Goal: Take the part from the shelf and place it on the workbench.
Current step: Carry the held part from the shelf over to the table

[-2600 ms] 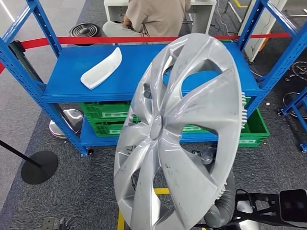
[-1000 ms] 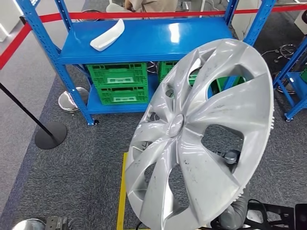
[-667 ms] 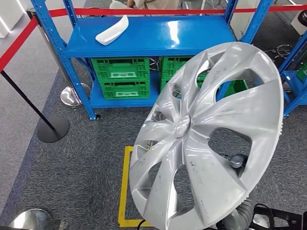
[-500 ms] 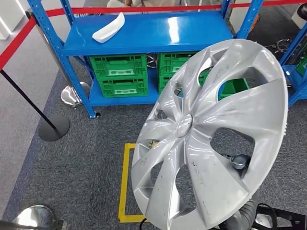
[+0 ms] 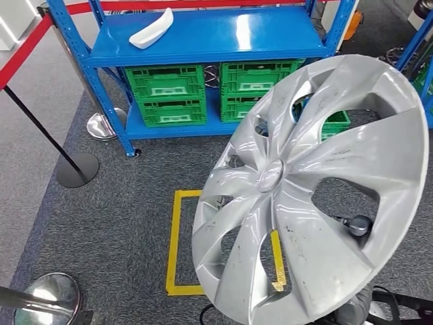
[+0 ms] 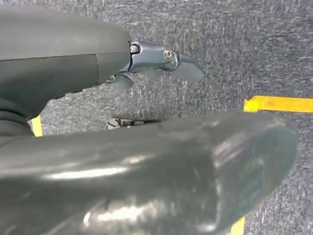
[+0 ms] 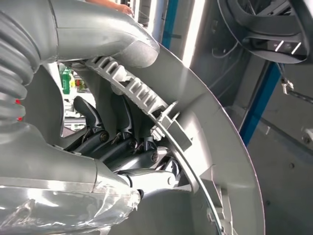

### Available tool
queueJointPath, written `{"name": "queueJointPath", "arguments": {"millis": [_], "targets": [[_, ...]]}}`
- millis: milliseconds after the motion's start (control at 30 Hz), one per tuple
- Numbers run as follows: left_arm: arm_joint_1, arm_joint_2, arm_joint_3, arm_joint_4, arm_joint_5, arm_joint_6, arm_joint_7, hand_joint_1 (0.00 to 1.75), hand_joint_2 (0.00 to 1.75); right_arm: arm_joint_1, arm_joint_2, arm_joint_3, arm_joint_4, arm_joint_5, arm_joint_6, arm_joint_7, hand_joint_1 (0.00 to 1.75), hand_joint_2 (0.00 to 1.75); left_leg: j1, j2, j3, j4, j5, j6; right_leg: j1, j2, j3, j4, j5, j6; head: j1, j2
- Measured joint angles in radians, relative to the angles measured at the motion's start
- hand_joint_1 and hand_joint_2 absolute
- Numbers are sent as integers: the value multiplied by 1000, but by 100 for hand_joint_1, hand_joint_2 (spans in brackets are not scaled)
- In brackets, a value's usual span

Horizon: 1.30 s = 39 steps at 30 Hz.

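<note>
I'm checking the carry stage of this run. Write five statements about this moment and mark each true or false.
1. The right hand holds the hubcap. True.
2. The hubcap lies flat on the shelf. False: it is held up over the carpet, tilted, in front of the shelf.
3. A white part lies on the shelf's top board. True.
4. The crates under the top board are red. False: they are green.
5. The left hand grips the hubcap. False: the left wrist view shows it over the carpet with nothing in it.
</note>
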Motion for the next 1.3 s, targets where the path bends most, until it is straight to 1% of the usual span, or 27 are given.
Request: {"name": "queueJointPath", "arguments": {"millis": [67, 100, 167, 233, 267, 300, 333, 400, 467, 500, 567, 600, 667, 733, 767, 800, 833, 867, 933, 1000, 1033, 1100, 1133, 1167, 1233, 1267, 1300], "targets": [[2, -1, 0, 0, 0, 1, 0, 0, 0, 3, 2, -6, -2, 3, 4, -4, 175, 175, 0, 1, -7, -17, 11, 9, -2, 0, -8, -5, 15, 11, 0, 0], [4, -2, 0, 0, 0, 1, 0, 0, 0, 7, 3, -10, -2, 4, 6, -6, 175, 175, 1, 2, -15, -19, 21, 16, -3, 0, -14, 1, 2, 18, 0, 0], [6, -2, 1, 0, 0, 2, 0, 0, 0, 13, 3, -14, -2, 5, 10, -10, 175, 175, 5, 5, -31, -21, 41, 26, -6, 1, -38, 76, -78, 30, 4, 0], [6, -1, 1, 0, 0, 3, 0, 0, 0, 18, 3, -18, -2, 3, 13, -13, 175, 175, 5, 6, -54, -20, 60, 29, -9, 0, -69, 219, -173, 39, 7, 0], [6, -1, 1, 0, 0, 3, 0, 0, 0, 21, 3, -20, -2, 2, 14, -14, 175, 175, 5, 6, -66, -18, 70, 29, -10, 0, -73, 275, -191, 43, 7, 0], [6, 0, 1, 0, 0, 4, 0, 0, 0, 23, 3, -22, -2, 0, 16, -15, 175, 175, 6, 6, -79, -17, 80, 27, -11, 0, -65, 302, -188, 45, 7, 0], [6, 0, 1, 0, 0, 4, 0, 0, 0, 25, 3, -25, -2, -1, 17, -15, 175, 175, 7, 6, -92, -15, 89, 24, -12, 0, -37, 289, -165, 47, 7, 0], [7, 1, 1, 0, 0, 5, 0, 0, 0, 26, 3, -29, -2, -2, 19, -16, 175, 175, 9, 5, -117, -6, 105, 15, -17, 0, 65, 167, -129, 53, 7, 0], [7, 4, 1, 0, -1, 5, 0, 0, 0, 25, 4, -31, -4, -4, 21, -16, 175, 175, 8, 4, -137, 6, 119, 4, -17, 3, 155, 32, -143, 48, 7, 0], [8, 6, 1, 0, -2, 5, 0, 0, 0, 24, 6, -32, -5, -4, 22, -16, 175, 175, 7, 3, -143, 9, 126, -2, -15, 5, 171, 1, -157, 43, 8, 0], [8, 9, 1, 0, -3, 5, 0, 0, 0, 23, 8, -32, -6, -5, 24, -15, 175, 175, 8, 2, -152, 13, 138, -12, -13, 3, 159, 0, -151, 25, 8, 0], [9, 10, 1, 0, -3, 4, -1, 0, 0, 21, 10, -33, -6, -2, 26, -15, 175, 175, 9, 2, -159, 19, 128, -18, -14, 2, 149, 2, -142, 15, 7, 0], [11, 13, 1, 0, -3, 1, -3, 0, 0, 19, 13, -33, -6, 8, 30, -17, 175, 175, 10, 1, -185, 85, 51, -27, -16, 0, 123, 2, -120, -5, 4, 0], [10, 14, 1, 0, -3, -1, -4, 0, 0, 20, 18, -32, -7, 31, 32, -27, 175, 175, 11, 1, -220, 220, -51, -32, -13, 0, 93, 3, -95, -12, 2, 0], [10, 16, 1, 0, -3, 0, -5, 0, 0, 21, 21, -32, -7, 44, 31, -34, 175, 175, 10, 1, -230, 280, -75, -32, -12, -1, 77, 3, -84, -13, 1, 0], [9, 17, 1, 0, -3, 0, -5, 0, 0, 23, 22, -31, -7, 58, 30, -43, 175, 175, 10, 1, -228, 315, -74, -31, -10, -1, 62, 4, -72, -13, 2, 0], [9, 18, 1, 0, -3, 0, -5, 0, 0, 24, 24, -30, -7, 69, 28, -50, 175, 175, 10, 1, -211, 318, -53, -29, -9, -1, 48, 4, -60, -12, 2, 0], [9, 19, 1, 0, -3, 1, -5, 0, 0, 24, 25, -29, -7, 77, 25, -55, 175, 175, 9, 1, -176, 286, -24, -24, -7, 0, 33, 4, -48, -12, 2, 0], [5, 21, 1, 0, -3, 2, -5, 0, 0, 25, 27, -25, -7, 88, 18, -62, 175, 175, 6, 1, -64, 146, 4, -13, -4, 1, 9, 5, -25, -8, 2, 0], [-1, 21, 1, 0, -3, 3, -5, 0, 0, 26, 29, -22, -10, 93, 10, -70, 175, 175, 2, 0, 26, 11, -16, -5, -2, 0, -5, 5, -1, 0, 3, 0], [-3, 21, 1, 0, -2, 4, -5, 0, 0, 26, 29, -21, -11, 93, 7, -72, 175, 175, -1, -1, 41, -22, -21, -1, -2, -1, -10, 1, 12, 6, 3, 0], [-1, 19, 1, 1, -2, 6, -5, 0, 0, 27, 29, -21, -12, 89, 3, -74, 175, 175, 0, 1, 24, -28, -5, 9, -4, 0, -21, -4, 25, 17, 2, 0], [1, 18, 1, 2, -3, 7, -5, 0, 0, 29, 29, -21, -13, 86, 1, -75, 175, 175, 2, 3, 13, -29, 7, 16, -5, 1, -30, 10, 3, 23, 4, 0], [2, 17, 1, 2, -3, 7, -5, 0, 0, 30, 29, -21, -13, 82, 0, -75, 175, 175, 3, 5, 1, -30, 20, 22, -6, 2, -42, 46, -39, 28, 6, 0], [2, 17, 2, 2, -3, 7, -5, 0, 0, 30, 29, -22, -13, 73, 0, -73, 175, 175, 4, 6, -26, -27, 45, 28, -8, 1, -68, 171, -147, 37, 10, 0], [2, 17, 2, 2, -3, 7, -5, 0, 0, 29, 29, -22, -13, 69, 0, -72, 175, 175, 3, 6, -42, -25, 57, 28, -9, 0, -75, 237, -178, 40, 11, 0], [2, 17, 2, 2, -3, 7, -5, 0, 0, 29, 29, -23, -13, 66, 0, -70, 175, 175, 3, 6, -59, -22, 68, 28, -8, 0, -71, 282, -183, 41, 11, 0]]}}
